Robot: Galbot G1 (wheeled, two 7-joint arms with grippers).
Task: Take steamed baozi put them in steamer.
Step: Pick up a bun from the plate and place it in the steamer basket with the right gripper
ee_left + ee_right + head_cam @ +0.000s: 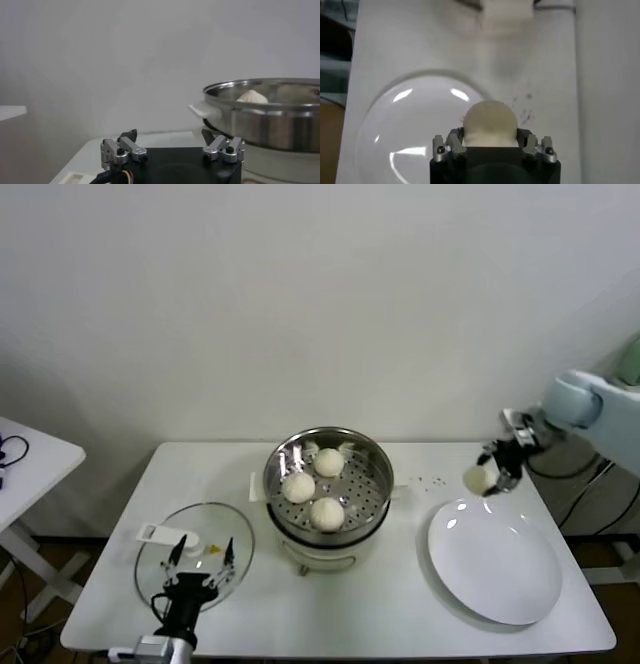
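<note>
The steamer (372, 459) stands mid-table, a shiny steel pot on a cream base. Three off-white baozi lie on its perforated tray: one at the left (298, 487), one at the back (329, 462), one at the front (327, 512). A fourth baozi (478, 478) hangs above the far edge of the white plate (497, 564), with my right gripper (491, 476) shut on it. In the right wrist view this bun (489, 121) sits between the two fingers, over the plate (400, 130). My left gripper (200, 564) rests open near the table's front left, over the glass lid.
A round glass lid (165, 542) with a white handle lies on the table left of the steamer. In the left wrist view the steamer's steel rim (265, 112) rises close beside the left gripper (169, 137). A second white table (30, 459) stands at the far left.
</note>
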